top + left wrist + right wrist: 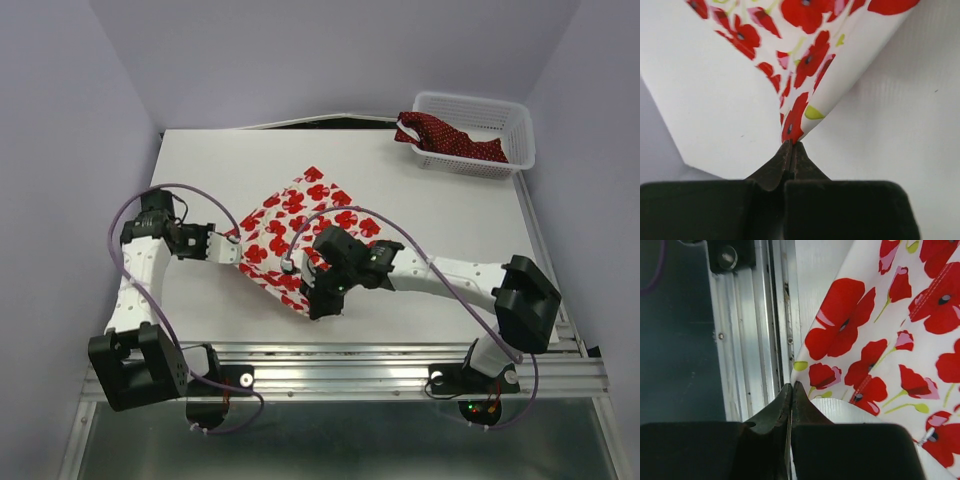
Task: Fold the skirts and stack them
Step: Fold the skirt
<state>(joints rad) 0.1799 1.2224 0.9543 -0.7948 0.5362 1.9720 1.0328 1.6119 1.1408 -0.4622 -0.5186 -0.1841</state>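
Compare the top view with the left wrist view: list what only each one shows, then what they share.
Only the top view: the basket at the table's far right corner with the dark red skirt in it, and the right gripper at the near corner of the poppy skirt. Only the left wrist view: the left gripper close up, its tips shut on a corner of that skirt. Both: the poppy skirt, the left gripper and the white table.

White cloth skirt with red poppies [300, 225] lies spread diamond-wise at centre; dark red white-dotted cloth skirt [450, 137] lies crumpled at one o'clock.
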